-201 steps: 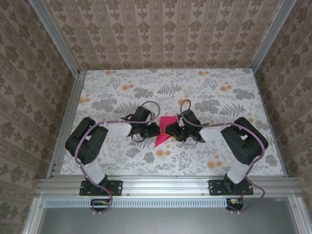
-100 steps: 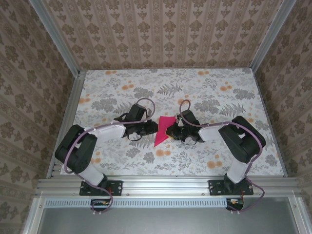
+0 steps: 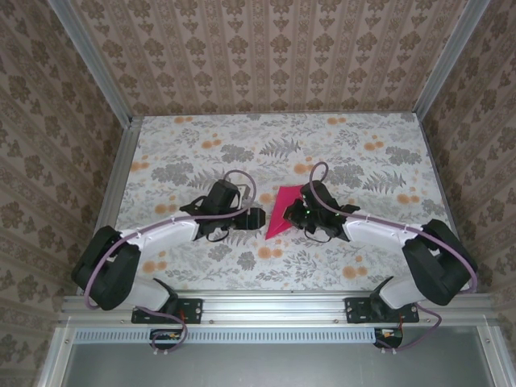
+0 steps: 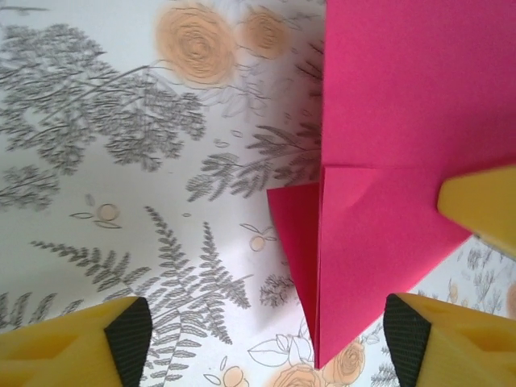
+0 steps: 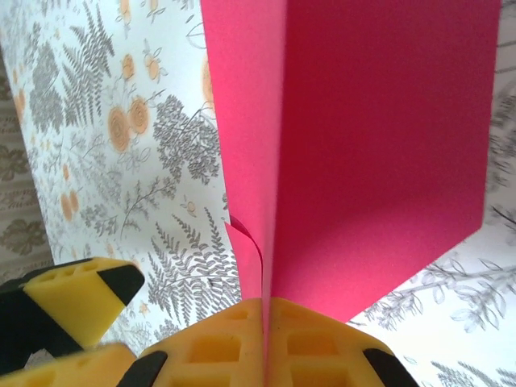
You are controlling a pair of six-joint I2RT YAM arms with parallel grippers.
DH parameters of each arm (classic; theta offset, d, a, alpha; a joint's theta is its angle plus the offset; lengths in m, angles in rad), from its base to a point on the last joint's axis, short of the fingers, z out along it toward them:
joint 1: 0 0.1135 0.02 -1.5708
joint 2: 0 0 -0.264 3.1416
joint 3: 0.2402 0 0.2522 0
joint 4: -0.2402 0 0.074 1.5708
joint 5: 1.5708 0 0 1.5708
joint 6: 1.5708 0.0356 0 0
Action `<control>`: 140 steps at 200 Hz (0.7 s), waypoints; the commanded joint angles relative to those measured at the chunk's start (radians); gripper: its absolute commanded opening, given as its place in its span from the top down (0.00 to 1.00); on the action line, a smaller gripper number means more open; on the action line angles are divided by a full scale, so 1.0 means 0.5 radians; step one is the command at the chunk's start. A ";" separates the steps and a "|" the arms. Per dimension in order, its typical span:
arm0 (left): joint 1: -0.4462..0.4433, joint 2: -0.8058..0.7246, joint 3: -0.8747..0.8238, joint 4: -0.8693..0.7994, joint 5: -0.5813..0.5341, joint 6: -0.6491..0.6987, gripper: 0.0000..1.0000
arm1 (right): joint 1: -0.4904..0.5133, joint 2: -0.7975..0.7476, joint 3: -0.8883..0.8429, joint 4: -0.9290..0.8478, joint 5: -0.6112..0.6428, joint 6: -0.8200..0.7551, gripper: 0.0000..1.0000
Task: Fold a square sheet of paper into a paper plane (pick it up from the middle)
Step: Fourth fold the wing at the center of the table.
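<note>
The square sheet of paper [image 3: 282, 211] is magenta-pink and folded into a pointed, layered shape near the table's middle. My right gripper [image 3: 301, 213] is shut on it. In the right wrist view the yellow fingers [image 5: 210, 355] press together at the gripper [image 5: 264, 322] on the paper's [image 5: 363, 145] crease, and the sheet stands up on edge. My left gripper [image 3: 256, 218] is just left of the paper, open [image 4: 266, 334]. The paper's [image 4: 387, 161] pointed tip lies between its black pads [image 4: 129, 334], nearer the right one, untouched.
The table [image 3: 201, 129] has a grey fern and orange flower print. Metal rails [image 3: 266, 305] run along the near edge and the sides, with patterned walls behind. One right-gripper finger [image 4: 480, 201] rests on the paper in the left wrist view.
Both arms have stretched flatter over the table. The paper has shifted a little to the right with the right gripper. The left gripper stays beside the paper's left edge.
</note>
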 commanded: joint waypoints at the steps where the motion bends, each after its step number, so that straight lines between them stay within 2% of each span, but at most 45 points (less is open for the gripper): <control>1: -0.052 -0.058 -0.044 0.139 -0.066 0.236 0.18 | 0.063 -0.066 0.060 -0.280 0.325 0.158 0.95; 26: -0.066 -0.069 -0.093 0.293 -0.099 0.391 0.19 | 0.116 -0.046 0.113 -0.326 0.447 0.264 0.94; 61: -0.069 -0.097 -0.260 0.614 -0.136 0.606 0.18 | 0.153 0.085 0.168 -0.298 0.458 0.416 0.95; 117: -0.085 0.005 -0.233 0.641 -0.185 0.800 0.18 | 0.160 0.209 0.192 -0.195 0.378 0.598 0.95; 140: -0.084 0.120 -0.263 0.842 0.000 0.917 0.22 | 0.157 0.235 0.187 -0.173 0.344 0.658 0.95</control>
